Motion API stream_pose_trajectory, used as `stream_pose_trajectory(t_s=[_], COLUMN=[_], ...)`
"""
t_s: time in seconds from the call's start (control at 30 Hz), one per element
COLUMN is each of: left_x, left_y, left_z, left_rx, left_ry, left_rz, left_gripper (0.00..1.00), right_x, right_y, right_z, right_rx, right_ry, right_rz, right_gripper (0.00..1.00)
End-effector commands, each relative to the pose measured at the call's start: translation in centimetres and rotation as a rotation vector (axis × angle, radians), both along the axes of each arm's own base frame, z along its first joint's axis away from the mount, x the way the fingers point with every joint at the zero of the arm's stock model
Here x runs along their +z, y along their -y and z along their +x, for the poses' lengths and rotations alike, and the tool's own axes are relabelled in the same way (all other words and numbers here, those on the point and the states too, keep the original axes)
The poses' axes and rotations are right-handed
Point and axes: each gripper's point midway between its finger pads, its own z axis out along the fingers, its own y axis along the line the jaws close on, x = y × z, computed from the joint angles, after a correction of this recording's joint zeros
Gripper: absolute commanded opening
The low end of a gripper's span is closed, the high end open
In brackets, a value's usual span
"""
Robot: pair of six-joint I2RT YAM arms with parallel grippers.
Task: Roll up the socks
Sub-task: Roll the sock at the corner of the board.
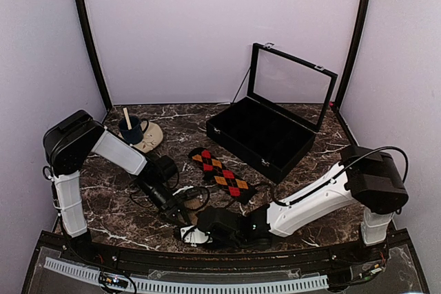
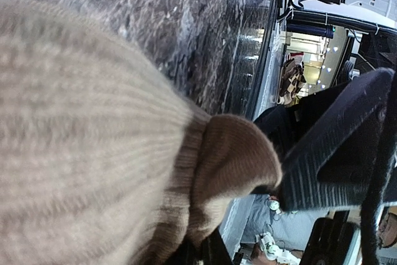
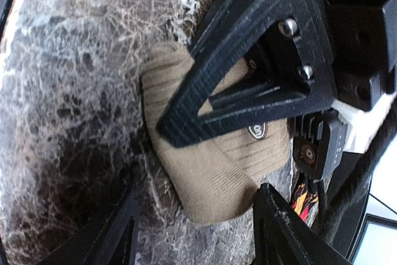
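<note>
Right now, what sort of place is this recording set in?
Probably a staged robot test booth, not a home: plain pale walls in black framing close around a marble-patterned table, with unrelated props laid out, an open display case, a mug and an argyle sock.

Tan sock, just base-side of argyle sock: from above nearly hidden under left gripper and right gripper; blurred, edge-cropped at left wrist
</note>
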Motion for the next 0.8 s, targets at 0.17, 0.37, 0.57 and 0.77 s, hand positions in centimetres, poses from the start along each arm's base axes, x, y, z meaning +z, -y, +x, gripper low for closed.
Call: stream_pose_trajectory(t_s=[0.17,0.37,0.57,0.77], left_x=[-0.9,-0.7,-0.6,-0.5], left_y=[-0.6,-0.7,-0.8,-1.2], left_z=[0.0,0.3,0.3,1.5], left_rx=[-0.017,-0.01,-0.013,0.016], left_ry=[-0.018,-0.021,-0.019,-0.022], left_rz=[0.038,0.027,0.02,0.01], left_gripper=[0.0,0.0,0.0,0.0], right_x=[-3.7,-5.1,-5.7,-6.0], right_y=[-0.2,2.3,4.0,3.8], right_z=[0.5,1.3,1.5,1.5], right_rx=[0.015,-0.035,-0.06,-0.053], right_ry=[-0.069,-0.124,-0.151,-0.174], right_rz=[-0.097,-0.147,-0.164,-0.17], right_gripper=[0.55,0.51,0.51,0.49])
